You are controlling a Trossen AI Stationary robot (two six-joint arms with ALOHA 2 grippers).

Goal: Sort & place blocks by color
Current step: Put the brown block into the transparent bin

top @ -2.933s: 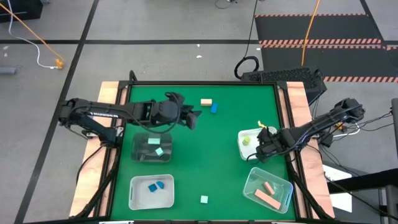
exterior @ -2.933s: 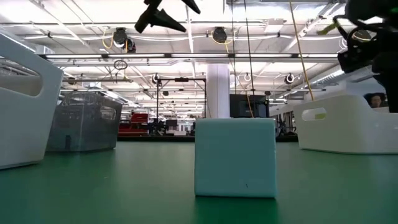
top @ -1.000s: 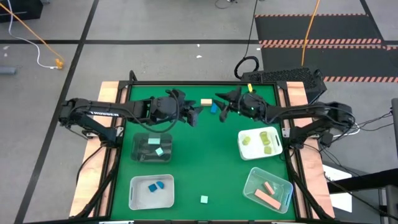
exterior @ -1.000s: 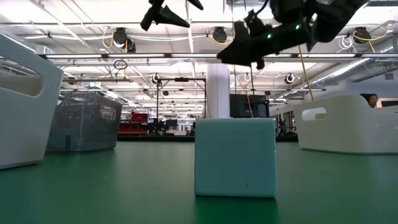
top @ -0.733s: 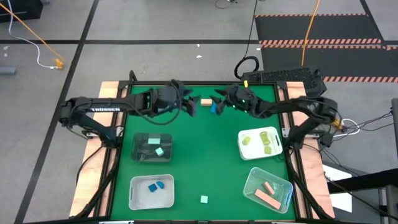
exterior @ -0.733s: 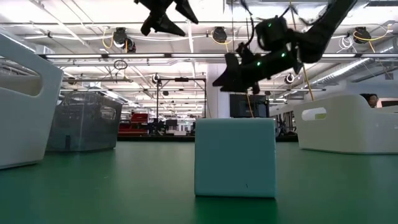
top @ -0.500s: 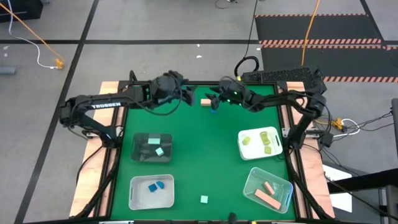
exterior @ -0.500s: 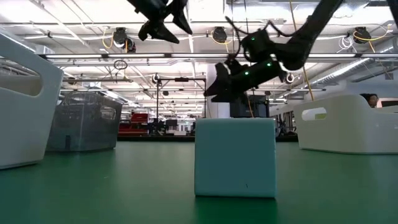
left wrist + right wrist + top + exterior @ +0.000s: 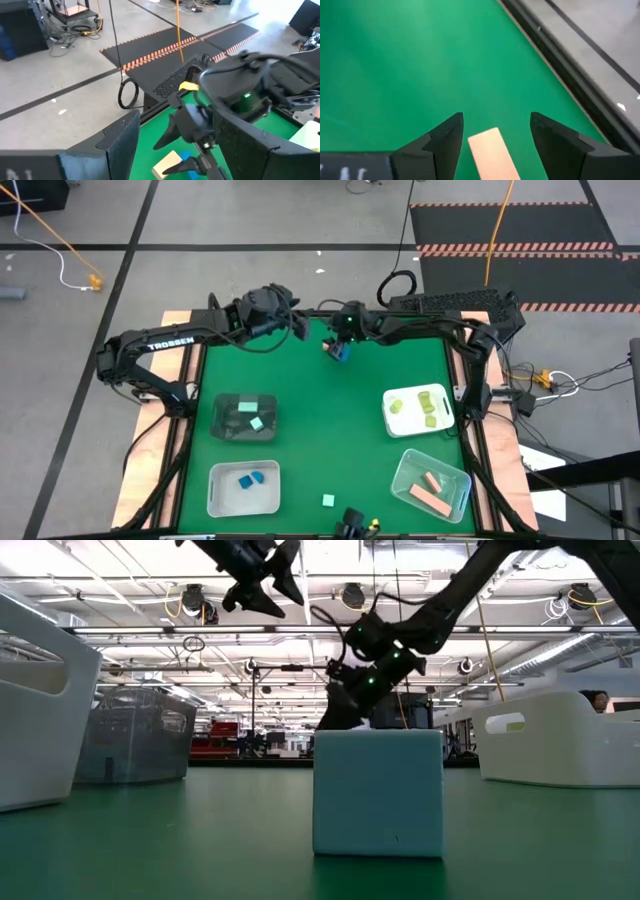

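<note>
A salmon-tan bar (image 9: pixel 489 149) lies flat on the green mat near the table's far edge, and a blue block (image 9: pixel 341 356) lies beside it. My right gripper (image 9: pixel 495 132) is open just above the bar, one finger on either side, not touching. My left gripper (image 9: pixel 297 328) is open and hovers higher, left of those two blocks; its wrist view shows the salmon bar (image 9: pixel 167 164) and the blue block (image 9: pixel 187 165). A pale mint cube (image 9: pixel 378 792) rests on the mat near the near edge (image 9: pixel 328 500).
A dark tray (image 9: pixel 245 417) holds mint blocks and a white tray (image 9: pixel 243 488) holds blue ones. Another white tray (image 9: pixel 418 410) holds yellow-green blocks, and a clear tray (image 9: pixel 432 485) holds salmon bars. Bare green mat (image 9: pixel 320 420) lies mid-table. The black frame rail (image 9: pixel 555 55) runs close beyond the bar.
My right gripper has swung toward the table's far left and is now over the salmon bar. My left gripper has drawn back toward the far edge and the left, rising. The blocks have not moved.
</note>
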